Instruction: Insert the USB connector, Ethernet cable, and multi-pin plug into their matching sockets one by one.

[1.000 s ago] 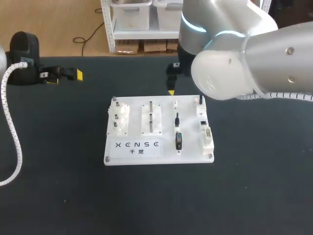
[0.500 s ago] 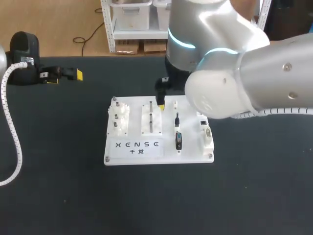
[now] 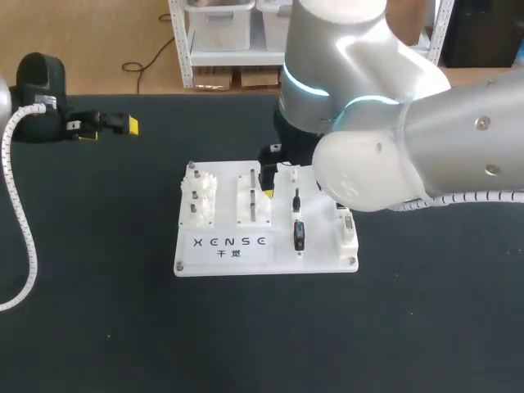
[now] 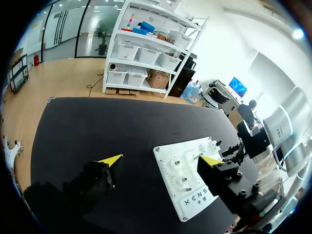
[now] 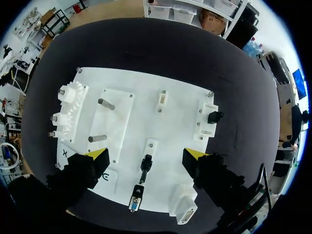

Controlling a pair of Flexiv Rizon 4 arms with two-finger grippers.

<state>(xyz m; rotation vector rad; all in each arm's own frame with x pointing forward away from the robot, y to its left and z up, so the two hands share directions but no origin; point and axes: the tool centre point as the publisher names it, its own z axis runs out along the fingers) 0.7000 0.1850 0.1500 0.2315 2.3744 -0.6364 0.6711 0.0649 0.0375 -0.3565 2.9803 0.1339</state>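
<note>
The white board [image 3: 282, 255] lies mid-table. On it a black USB connector [image 3: 296, 199] lies in line with the multi-pin plug [image 3: 299, 236]. The white socket block [image 3: 349, 231] stands along the board's right edge. My right gripper [image 3: 288, 188] hangs open over the board's back half. In the right wrist view its fingers [image 5: 96, 157] stand on either side of the USB connector [image 5: 146, 163], above it. The multi-pin plug [image 5: 136, 198] lies just below that, and the black Ethernet plug [image 5: 213, 117] sits in the socket block [image 5: 204, 122]. My left gripper [image 3: 109, 127] rests open and empty at the back left.
White gears [image 3: 198, 201] and two metal pegs [image 3: 253, 196] occupy the board's left half. The left arm's white coiled cable [image 3: 18, 221] hangs over the table's left side. Bare black tabletop [image 3: 262, 336] surrounds the board.
My right arm has swung left and forward, carrying its open gripper from behind the board to over the board's back half. The left arm has not moved.
</note>
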